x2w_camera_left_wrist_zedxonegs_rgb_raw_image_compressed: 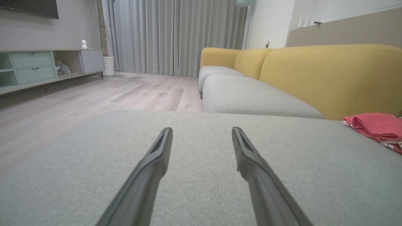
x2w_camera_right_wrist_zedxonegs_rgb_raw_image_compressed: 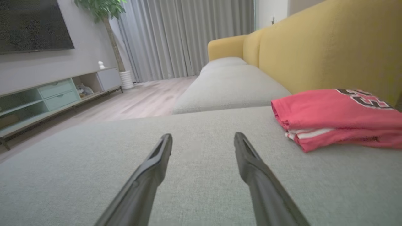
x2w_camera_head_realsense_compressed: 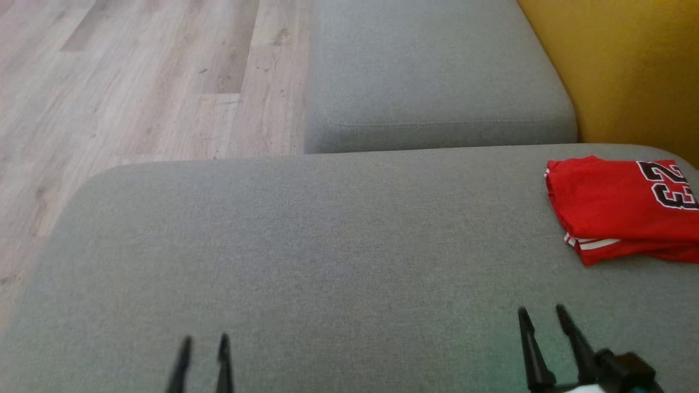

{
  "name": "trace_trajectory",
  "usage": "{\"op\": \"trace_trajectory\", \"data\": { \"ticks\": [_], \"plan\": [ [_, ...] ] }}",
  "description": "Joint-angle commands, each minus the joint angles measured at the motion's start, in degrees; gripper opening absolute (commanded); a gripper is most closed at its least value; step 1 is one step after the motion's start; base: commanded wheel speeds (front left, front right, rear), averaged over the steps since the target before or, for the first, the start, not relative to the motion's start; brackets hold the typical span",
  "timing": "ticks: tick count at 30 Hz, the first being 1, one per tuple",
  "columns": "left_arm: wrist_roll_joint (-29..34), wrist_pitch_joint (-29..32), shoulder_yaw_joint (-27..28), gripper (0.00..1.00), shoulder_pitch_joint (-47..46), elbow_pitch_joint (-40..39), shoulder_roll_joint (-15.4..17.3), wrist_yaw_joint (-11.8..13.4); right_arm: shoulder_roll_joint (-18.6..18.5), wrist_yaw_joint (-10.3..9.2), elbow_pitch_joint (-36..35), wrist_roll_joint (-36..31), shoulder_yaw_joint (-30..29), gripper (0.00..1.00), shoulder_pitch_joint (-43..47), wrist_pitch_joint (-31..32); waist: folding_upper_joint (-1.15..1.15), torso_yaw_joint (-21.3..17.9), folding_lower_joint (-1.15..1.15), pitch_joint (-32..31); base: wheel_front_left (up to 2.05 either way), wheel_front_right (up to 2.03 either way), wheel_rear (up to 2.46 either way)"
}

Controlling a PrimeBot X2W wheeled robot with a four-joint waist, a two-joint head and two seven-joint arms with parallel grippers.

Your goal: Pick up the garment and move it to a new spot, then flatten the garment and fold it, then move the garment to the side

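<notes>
Open cushion ahead of both grippers; obstacles sit to the right

Ahead of the left gripper (x2w_camera_head_realsense_compressed: 203, 341), and between it and the right gripper (x2w_camera_head_realsense_compressed: 540, 314), the grey seat cushion (x2w_camera_head_realsense_compressed: 327, 245) gives flat, free passage. Ahead and to the right of the right gripper lies the folded red garment (x2w_camera_head_realsense_compressed: 622, 207), apart from its fingertips, and past that the yellow backrest (x2w_camera_head_realsense_compressed: 628, 65) rises like a wall. Farther ahead sits a second cushion (x2w_camera_head_realsense_compressed: 437, 71). Left of the left gripper, the cushion edge drops to the wood floor (x2w_camera_head_realsense_compressed: 136, 82).
</notes>
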Motion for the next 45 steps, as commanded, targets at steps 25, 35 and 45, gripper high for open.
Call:
{"op": "trace_trajectory", "data": {
  "ticks": [25,35,45],
  "plan": [
    [-14.6,3.7,2.4,0.00,-3.3,3.0,-0.1,-1.7,-0.4,-0.01,2.1,15.0,-1.3,0.00,-2.6,3.4,0.00,-0.5,0.00,1.7,0.00,0.00,0.00],
    [-21.2,5.4,3.6,0.00,-5.0,3.3,-0.1,-2.4,-0.5,-0.01,1.9,21.7,-2.1,0.00,-4.0,4.9,0.00,-0.7,0.00,2.5,0.00,0.00,0.00],
    [-27.1,7.0,4.7,0.00,-6.5,3.5,-0.1,-3.1,-0.6,-0.01,1.8,27.8,-2.7,0.00,-5.4,6.4,0.00,-0.9,0.00,3.2,0.00,0.00,0.00]
  ]
}}
